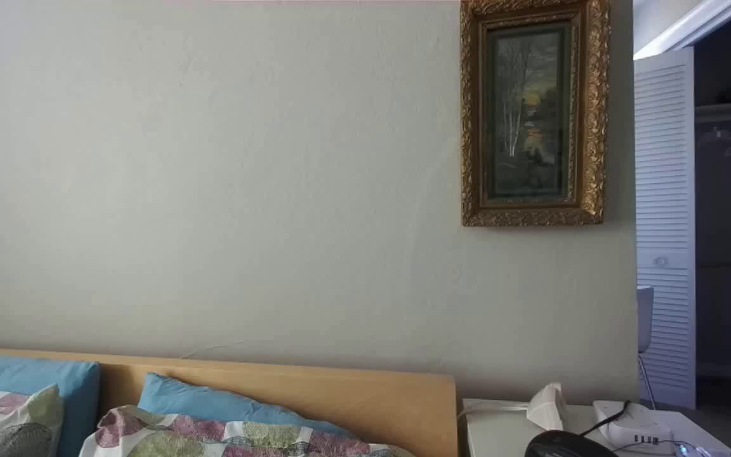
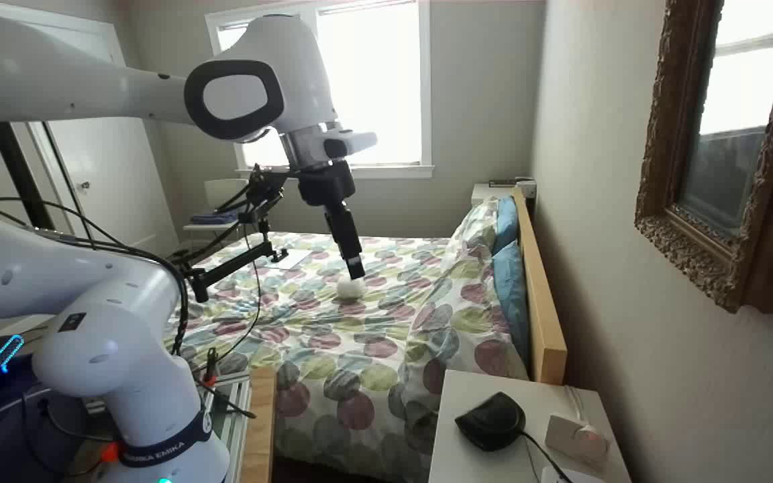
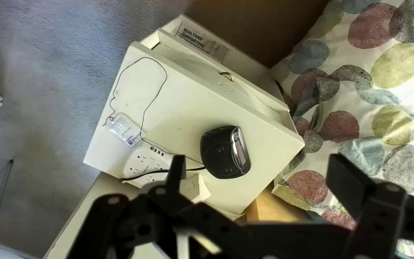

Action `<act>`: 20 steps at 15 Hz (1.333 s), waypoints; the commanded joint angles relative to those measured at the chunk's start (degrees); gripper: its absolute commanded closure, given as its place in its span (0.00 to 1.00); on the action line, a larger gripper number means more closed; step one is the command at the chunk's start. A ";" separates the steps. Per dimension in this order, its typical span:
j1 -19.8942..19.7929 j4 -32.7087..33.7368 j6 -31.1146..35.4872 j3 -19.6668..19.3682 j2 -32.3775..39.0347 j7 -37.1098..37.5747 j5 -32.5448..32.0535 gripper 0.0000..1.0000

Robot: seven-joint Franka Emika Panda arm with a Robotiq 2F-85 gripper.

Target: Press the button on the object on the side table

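Note:
The side table (image 3: pixel 178 97) has a flat whitish top; it also shows in both exterior views (image 1: pixel 499 435) (image 2: pixel 450 436). On it sits a black rounded clock-like device (image 3: pixel 219 158) with a silver-edged display; small marks on its top may be buttons. The device also shows in both exterior views (image 2: pixel 494 421) (image 1: pixel 562 445), partly cut off in one. My gripper (image 3: pixel 259 169) is open and empty, its fingers wide apart. In an exterior view my gripper (image 2: pixel 354 268) points down over the bed, well above and apart from the side table.
A power strip (image 3: pixel 144 163), a white box-shaped plug (image 3: pixel 194 187), a small packet (image 3: pixel 126 129) and cords lie on the side table. Its drawer (image 3: pixel 199 68) is partly open. The bed (image 2: pixel 339 349), wooden headboard (image 2: pixel 541 322) and framed picture (image 2: pixel 685 221) are nearby.

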 commanded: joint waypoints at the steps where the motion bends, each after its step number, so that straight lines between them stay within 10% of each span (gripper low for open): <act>1: 0.08 0.16 -0.18 -0.05 0.05 0.06 -0.04 0.00; 9: 0.08 0.16 -0.18 -0.04 0.05 0.06 -0.04 0.00; 20: -6.28 7.42 16.47 1.79 24.82 13.39 -0.56 0.00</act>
